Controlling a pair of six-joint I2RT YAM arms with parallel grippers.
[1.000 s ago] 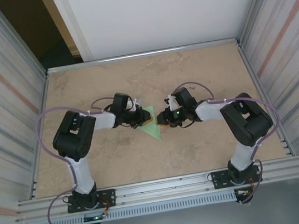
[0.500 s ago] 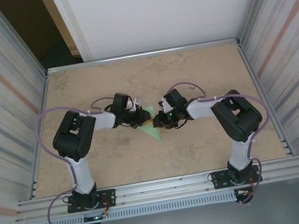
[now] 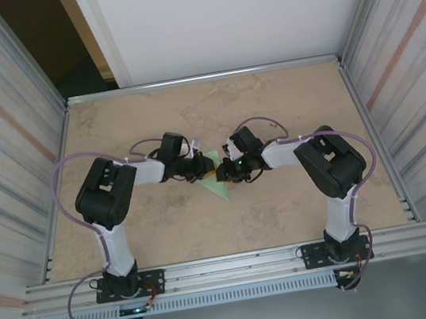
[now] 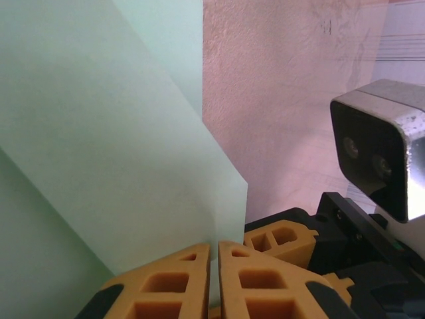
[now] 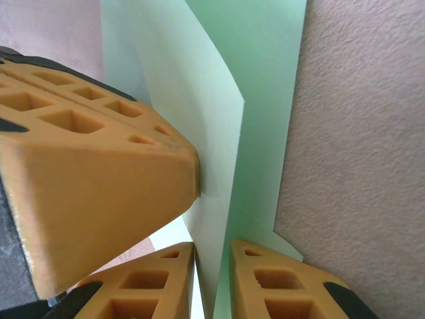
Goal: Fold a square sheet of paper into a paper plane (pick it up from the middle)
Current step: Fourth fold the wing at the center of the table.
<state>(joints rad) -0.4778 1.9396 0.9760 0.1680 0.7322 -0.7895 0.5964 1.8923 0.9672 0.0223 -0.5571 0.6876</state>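
The pale green sheet of paper, folded into a pointed wedge, lies mid-table with its tip toward the near edge. My left gripper reaches it from the left and is shut on an upright flap of the paper, pinched at the fingertips. From the right comes my right gripper. Its jaws stand a narrow gap apart with a raised fold of the paper between them. The left gripper's orange finger presses that flap from the other side.
Both grippers meet nose to nose on the tan tabletop. The right gripper's finger and its wrist camera sit just beyond the left fingertips. Striped pale curtains enclose the table's sides.
My right arm has swung left to the paper and its jaws have narrowed around the raised fold. The left gripper and the paper have stayed in place.
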